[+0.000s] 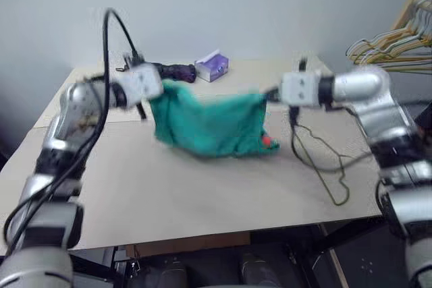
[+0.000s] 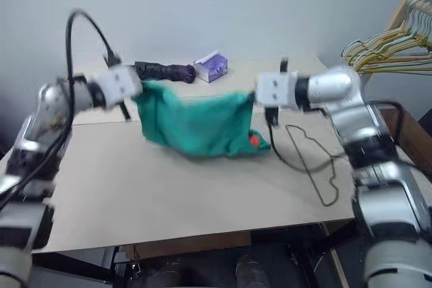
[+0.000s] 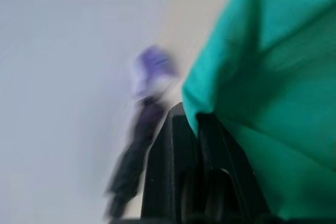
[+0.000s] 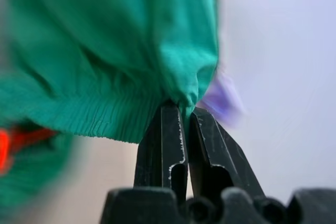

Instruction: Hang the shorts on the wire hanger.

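Left eye view: the shorts (image 1: 210,126) hang over the table (image 1: 169,200), stretched between the left gripper (image 3: 195,121) and right gripper (image 4: 181,109), each clamped on a corner. Soft, light cloth sags; corner pinches suit. The wire hanger (image 1: 322,160) lies beside them.

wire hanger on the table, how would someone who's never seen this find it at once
Start at the tan table and go to its right side, past the green shorts held up by both pincers. The wire hanger lies flat there, a single thin olive-gold outline. Unlike the bunch of hangers hanging off to the far right, it is alone and on the tabletop.
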Controlling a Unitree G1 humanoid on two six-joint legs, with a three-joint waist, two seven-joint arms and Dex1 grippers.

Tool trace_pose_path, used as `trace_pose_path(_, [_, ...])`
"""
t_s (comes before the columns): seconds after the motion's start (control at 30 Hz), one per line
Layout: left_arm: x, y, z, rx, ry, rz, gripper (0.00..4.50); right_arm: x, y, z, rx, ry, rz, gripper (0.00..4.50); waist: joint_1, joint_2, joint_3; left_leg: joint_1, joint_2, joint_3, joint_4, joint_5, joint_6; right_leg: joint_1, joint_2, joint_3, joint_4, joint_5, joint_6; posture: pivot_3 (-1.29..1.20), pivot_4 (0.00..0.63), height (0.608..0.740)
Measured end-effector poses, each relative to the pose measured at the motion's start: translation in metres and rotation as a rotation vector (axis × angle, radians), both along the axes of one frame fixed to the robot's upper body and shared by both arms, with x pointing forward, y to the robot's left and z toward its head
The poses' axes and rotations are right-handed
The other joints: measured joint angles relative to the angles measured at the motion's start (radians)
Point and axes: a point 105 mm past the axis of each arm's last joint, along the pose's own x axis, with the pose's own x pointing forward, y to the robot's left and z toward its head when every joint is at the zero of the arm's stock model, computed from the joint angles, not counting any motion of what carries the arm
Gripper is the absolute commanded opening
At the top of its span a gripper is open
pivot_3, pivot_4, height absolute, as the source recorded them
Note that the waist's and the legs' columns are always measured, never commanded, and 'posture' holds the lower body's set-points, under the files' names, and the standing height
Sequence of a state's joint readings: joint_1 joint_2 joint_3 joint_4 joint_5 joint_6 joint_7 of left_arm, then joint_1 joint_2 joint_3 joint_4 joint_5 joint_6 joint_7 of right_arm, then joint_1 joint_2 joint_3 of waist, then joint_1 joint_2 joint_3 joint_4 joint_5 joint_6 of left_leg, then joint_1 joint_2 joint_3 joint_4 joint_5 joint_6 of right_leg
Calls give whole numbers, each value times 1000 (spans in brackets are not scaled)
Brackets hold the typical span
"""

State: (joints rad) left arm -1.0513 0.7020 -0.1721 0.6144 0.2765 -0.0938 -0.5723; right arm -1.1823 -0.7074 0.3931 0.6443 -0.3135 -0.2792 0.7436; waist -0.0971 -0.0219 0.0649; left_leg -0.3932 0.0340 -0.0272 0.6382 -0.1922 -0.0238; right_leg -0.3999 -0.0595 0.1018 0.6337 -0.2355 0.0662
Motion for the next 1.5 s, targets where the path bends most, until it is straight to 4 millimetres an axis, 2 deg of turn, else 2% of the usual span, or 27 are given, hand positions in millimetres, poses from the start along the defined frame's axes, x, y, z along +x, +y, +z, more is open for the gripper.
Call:
trace_pose_path(0.1, [18,9,53,-65,-264,167,20,31,-11,52,64,-313,-214,0,4,0,0,-17,-2,1,-1,0,-1,-22,-1,2,9,4,-7,6,0,740])
trace_pose_path(0.17, [19,3,86,-122,-439,220,20,35,-9,84,143,-512,-278,0,10,0,0,-23,-2,1,-5,2,-4,-31,-2,2,12,5,-8,9,0,740])
trace_pose_path(0.27, [4,-5,133,-189,-690,233,20,25,-13,122,277,-778,-320,0,23,0,0,-32,-2,2,-10,4,-7,-43,-2,5,14,5,-9,3,0,740])
trace_pose_path(0.33, [-6,-9,150,-207,-796,207,20,18,-15,133,322,-868,-308,0,30,0,0,-32,-3,3,-11,4,-7,-42,-2,5,13,5,-9,3,0,740])
trace_pose_path(0.4, [-12,-11,150,-187,-832,158,20,16,-20,131,314,-884,-278,0,34,0,0,-30,-3,3,-12,4,-6,-39,-2,5,6,5,-8,-2,0,740])
trace_pose_path(0.47, [-12,-10,133,-139,-806,98,20,17,-25,111,283,-839,-242,0,33,0,0,-26,-3,4,-11,4,-6,-33,-2,5,6,5,-8,-6,0,740])
trace_pose_path(0.57, [-9,-10,79,-55,-668,-16,20,23,-36,56,198,-700,-188,0,31,0,0,-13,-3,4,-10,4,-7,-21,-2,4,7,4,-8,-9,0,740])
trace_pose_path(0.63, [-13,-12,39,-12,-548,-106,20,21,-44,18,144,-602,-149,0,24,0,0,-13,-3,3,-9,6,-9,-21,-2,5,8,5,-8,-9,0,740])
trace_pose_path(0.73, [-38,-13,-32,40,-293,-248,20,7,-52,-38,65,-447,-49,0,-1,0,0,-13,-2,3,-10,6,-10,-22,-2,6,9,6,-8,-11,14,740])
trace_pose_path(0.8, [-53,-13,-65,64,-151,-306,20,-2,-54,-63,14,-377,4,0,-12,0,0,-13,-2,3,-10,6,-10,-23,-1,6,10,6,-8,-13,32,740])
trace_pose_path(0.9, [-97,-10,-105,165,114,-443,20,-18,-55,-94,-63,-287,96,0,-45,0,0,-11,-2,3,-10,6,-9,-22,0,8,11,6,-9,-9,45,740])
trace_pose_path(1.0, [-130,-6,-123,269,313,-539,20,-31,-47,-118,-112,-220,184,0,-58,-2,3,-3,-2,3,-10,7,-8,-13,0,8,12,5,-9,-6,60,740])
trace_pose_path(1.03, [-141,-4,-128,306,381,-565,20,-36,-43,-125,-124,-201,216,0,-59,-3,7,6,-1,3,-10,7,-7,-4,0,8,10,-1,-3,-6,62,740])
trace_pose_path(1.13, [-163,5,-142,381,556,-601,20,-49,-33,-142,-152,-150,303,0,-59,-5,15,24,-1,4,-12,7,-7,13,0,9,8,-10,-14,-7,68,740])
trace_pose_path(1.3, [-188,15,-148,429,716,-635,20,-69,-24,-165,-185,-58,404,0,-54,-9,18,23,-1,5,-12,2,1,13,0,9,9,-13,-12,-14,82,740])
trace_pose_path(1.5, [-222,4,-158,395,816,-739,20,-104,-32,-189,-201,92,471,0,-42,-11,22,22,0,6,-11,-3,8,13,-1,9,9,-14,-9,-25,86,740])
